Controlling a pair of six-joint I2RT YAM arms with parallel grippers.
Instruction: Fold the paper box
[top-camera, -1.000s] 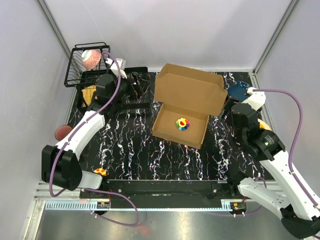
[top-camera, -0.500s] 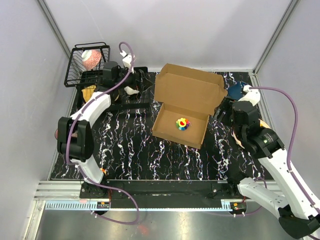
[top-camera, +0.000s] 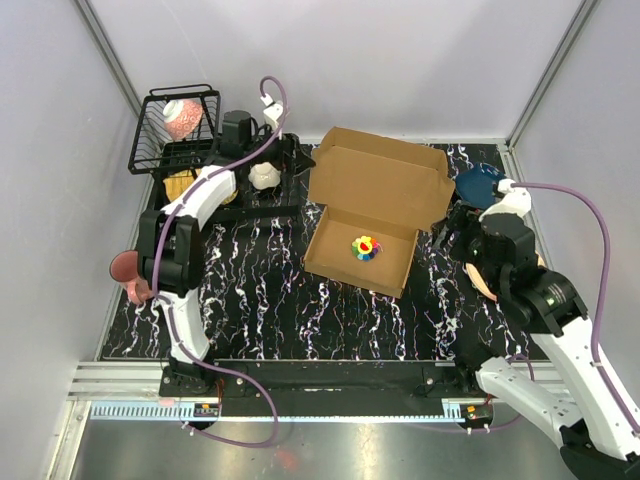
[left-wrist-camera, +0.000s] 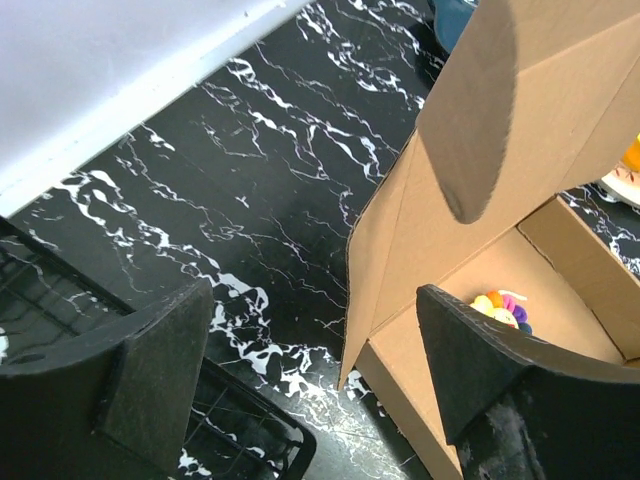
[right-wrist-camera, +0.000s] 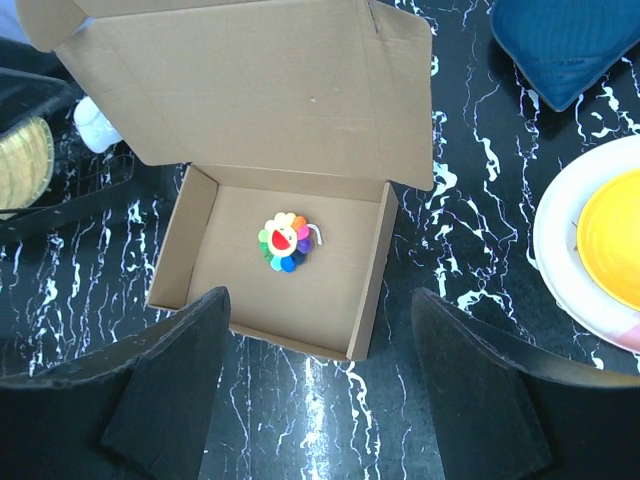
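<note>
- Left gripper is hovering with its fingers spread wide and empty, upper left of the top view, just beside the box's raised lid.
- Right gripper is also gaping empty, right of centre.
- Between them the paper box is sitting on the marbled table, with its lid standing open and a rainbow flower toy lying inside.

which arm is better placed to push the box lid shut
Left, probably. The left gripper is open at the paper box's back left corner, close to the raised lid's side tab, so it could push the lid forward. The right gripper, also open, sits farther off, with the whole box in its view.
</note>
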